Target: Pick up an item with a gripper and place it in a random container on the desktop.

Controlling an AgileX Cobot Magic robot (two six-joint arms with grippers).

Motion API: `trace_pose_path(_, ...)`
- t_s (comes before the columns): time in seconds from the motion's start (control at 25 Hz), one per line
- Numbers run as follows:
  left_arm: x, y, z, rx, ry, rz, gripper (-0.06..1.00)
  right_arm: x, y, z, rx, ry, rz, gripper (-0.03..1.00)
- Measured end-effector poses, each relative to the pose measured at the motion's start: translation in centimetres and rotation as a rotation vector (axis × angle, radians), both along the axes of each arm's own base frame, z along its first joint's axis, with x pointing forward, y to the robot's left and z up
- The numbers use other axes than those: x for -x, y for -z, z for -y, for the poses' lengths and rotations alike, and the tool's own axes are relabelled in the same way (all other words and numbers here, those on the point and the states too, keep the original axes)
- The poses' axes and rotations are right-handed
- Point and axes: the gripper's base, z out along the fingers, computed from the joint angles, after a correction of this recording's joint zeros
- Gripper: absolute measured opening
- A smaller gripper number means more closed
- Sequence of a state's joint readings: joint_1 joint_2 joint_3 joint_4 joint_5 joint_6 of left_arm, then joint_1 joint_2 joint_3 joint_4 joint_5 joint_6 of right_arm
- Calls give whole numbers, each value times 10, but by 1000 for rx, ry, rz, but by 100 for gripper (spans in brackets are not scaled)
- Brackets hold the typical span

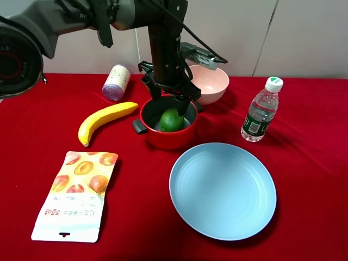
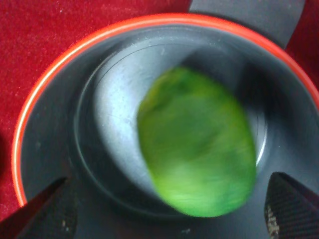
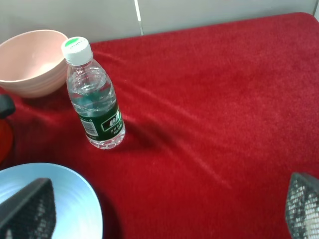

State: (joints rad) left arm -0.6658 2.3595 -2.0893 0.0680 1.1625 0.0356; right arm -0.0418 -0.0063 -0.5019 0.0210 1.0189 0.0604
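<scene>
The green lime (image 1: 172, 120) lies inside the red pot (image 1: 163, 142) on the red desktop (image 1: 304, 157). My left gripper (image 1: 169, 98) hangs straight over the pot, open, with its fingers spread just above the rim and apart from the lime. In the left wrist view the lime (image 2: 199, 154) is blurred on the pot's grey floor, inside the red rim (image 2: 40, 89), with my open left gripper (image 2: 167, 209) on either side. My right gripper (image 3: 167, 204) is open and empty over the cloth; it is out of the exterior high view.
A yellow banana (image 1: 106, 120) lies left of the pot. A pink bowl (image 1: 209, 82) stands right behind it. A light blue plate (image 1: 223, 190) lies in front. A water bottle (image 1: 261, 111) stands to the right. A snack packet (image 1: 76, 196) and a lying can (image 1: 116, 82) are on the left.
</scene>
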Motion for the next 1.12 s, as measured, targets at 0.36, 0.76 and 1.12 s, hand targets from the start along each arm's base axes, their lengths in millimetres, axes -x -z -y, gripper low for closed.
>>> trace_pose_path(0.36,2,-21,-2,27,0,34,76,0,0,0,0,0,0,69)
trace_pose_path(0.76,8,-49,-2,91,-5,56,88,0,0,0,0,0,0,69)
trace_pose_path(1.12,19,-100,-11,157,0,140,99,0,0,0,0,0,0,69)
